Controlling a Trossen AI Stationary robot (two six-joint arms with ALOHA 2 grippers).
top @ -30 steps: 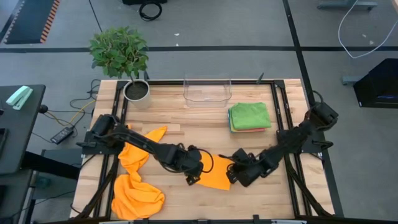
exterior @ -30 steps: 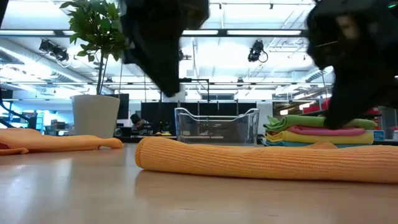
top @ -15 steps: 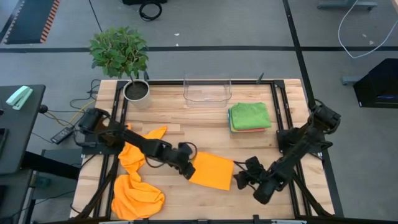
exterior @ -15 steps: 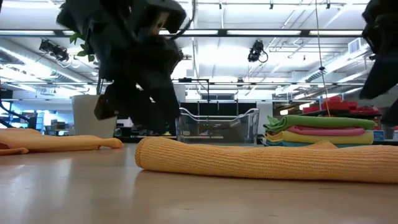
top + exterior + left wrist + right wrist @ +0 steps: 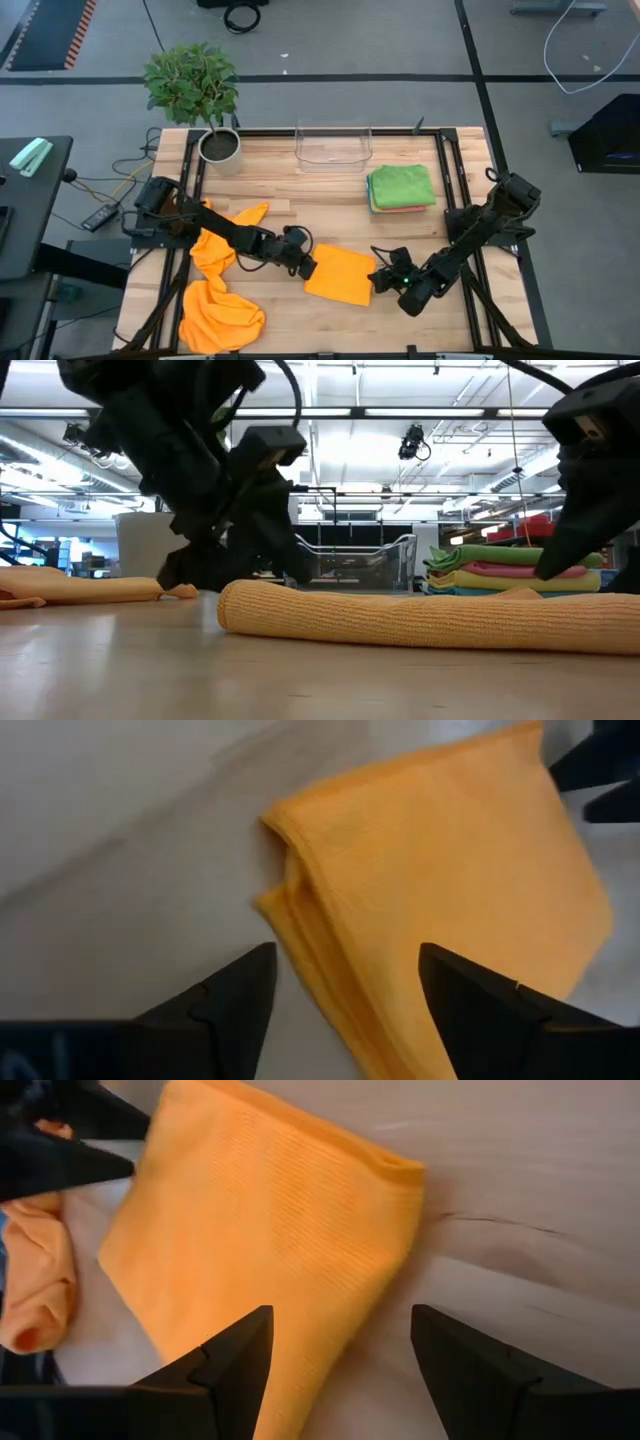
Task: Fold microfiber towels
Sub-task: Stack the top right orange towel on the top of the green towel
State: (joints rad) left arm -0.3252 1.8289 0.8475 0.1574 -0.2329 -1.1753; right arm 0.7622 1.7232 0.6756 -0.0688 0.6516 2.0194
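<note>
A folded orange towel (image 5: 340, 273) lies flat on the wooden table near its front edge, and shows as a thick roll in the low view (image 5: 420, 618). My left gripper (image 5: 305, 265) stands open at its left edge, fingers either side of the towel's layered corner (image 5: 290, 910). My right gripper (image 5: 385, 281) stands open at its right edge, by the folded corner (image 5: 405, 1175). I see neither touching the cloth. Two crumpled orange towels (image 5: 222, 305) lie at the front left. A stack of folded towels, green on top (image 5: 402, 187), rests at the back right.
A clear plastic bin (image 5: 333, 146) stands at the middle of the far edge. A potted plant (image 5: 218, 143) sits at the far left corner. Bare wood lies between the folded towel and the stack.
Both grippers still stand at the left and right edges of the folded orange towel. Both have sunk toward the table and rolled at the wrist. The right one swung out to the right first, then came back. The towel lies still.
</note>
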